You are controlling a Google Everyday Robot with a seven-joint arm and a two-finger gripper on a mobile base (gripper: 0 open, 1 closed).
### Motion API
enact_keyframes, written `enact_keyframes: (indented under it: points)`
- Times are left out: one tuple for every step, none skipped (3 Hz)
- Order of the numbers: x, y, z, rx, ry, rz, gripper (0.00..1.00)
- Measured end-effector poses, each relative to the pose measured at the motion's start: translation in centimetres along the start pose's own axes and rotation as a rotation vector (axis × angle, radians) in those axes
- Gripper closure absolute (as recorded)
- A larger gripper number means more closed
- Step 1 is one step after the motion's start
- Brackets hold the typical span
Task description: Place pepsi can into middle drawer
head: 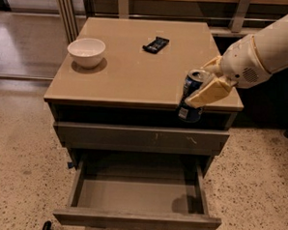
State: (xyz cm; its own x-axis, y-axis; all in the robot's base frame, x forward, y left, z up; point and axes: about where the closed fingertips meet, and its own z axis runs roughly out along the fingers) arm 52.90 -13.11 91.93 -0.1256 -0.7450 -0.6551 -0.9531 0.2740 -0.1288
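Holding the pepsi can [189, 109] in its fingers [210, 93], the gripper [197, 88] hangs seemingly above the middle drawer [136, 219].

Tan cabinet top [136, 73] bears white bowl [86, 51], back left, and black wrapper [156, 44] (gripper [204, 82] grips pepsi can [188, 109] at front-right edge).

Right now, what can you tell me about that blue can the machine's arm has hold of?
The pepsi can is small, dark blue, with a silver top and pale label marks; it looks like metal. It leans slightly, top toward the arm, clamped between the gripper's tan fingers. It hangs just past the table's front right edge, higher than the open middle drawer. Only the gripper touches it.
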Motion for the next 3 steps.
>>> enact_keyframes:
  points:
    - [0.1,0.2,0.4,0.000,0.008,-0.008,1.00]
    - [0.5,2.2,1.2,0.039,-0.005,-0.046,1.00]
    - [4.2,4.7,5.7,0.069,-0.024,-0.047,1.00]
